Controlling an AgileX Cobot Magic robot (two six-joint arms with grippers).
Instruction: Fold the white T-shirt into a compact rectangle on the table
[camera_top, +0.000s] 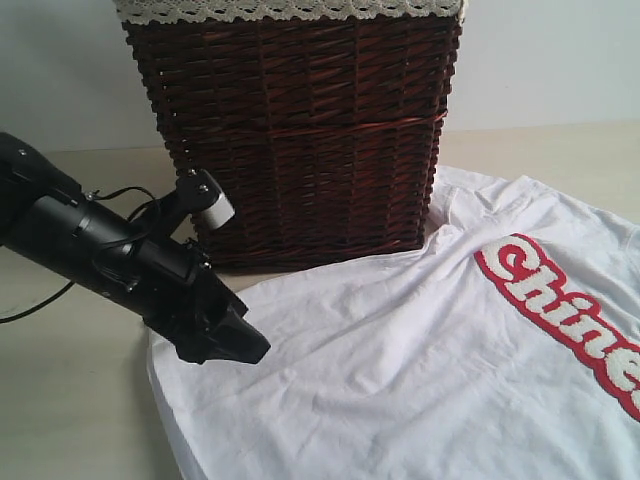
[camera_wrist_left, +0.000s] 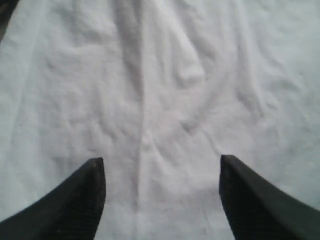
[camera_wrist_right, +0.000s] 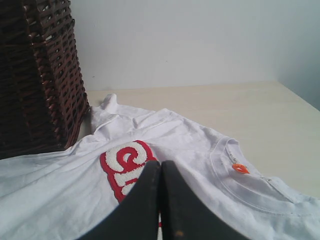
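Note:
The white T-shirt (camera_top: 400, 350) lies spread and wrinkled on the table (camera_top: 60, 400), its red-outlined lettering (camera_top: 570, 320) toward the right. My left gripper (camera_top: 235, 345) hovers over the shirt's left edge. In the left wrist view it (camera_wrist_left: 161, 165) stands open, with only creased white T-shirt (camera_wrist_left: 165, 75) showing between the fingers. My right gripper (camera_wrist_right: 160, 165) is shut with nothing in it, well above the white T-shirt (camera_wrist_right: 60, 190) beside the lettering (camera_wrist_right: 125, 165) and near the collar (camera_wrist_right: 250, 185). The right arm is outside the exterior view.
A tall dark brown wicker basket (camera_top: 300, 130) with cream lace trim stands behind the shirt, close to its upper edge; the right wrist view shows the basket (camera_wrist_right: 35, 75) too. Bare table (camera_wrist_right: 240, 105) extends past the collar to a pale wall.

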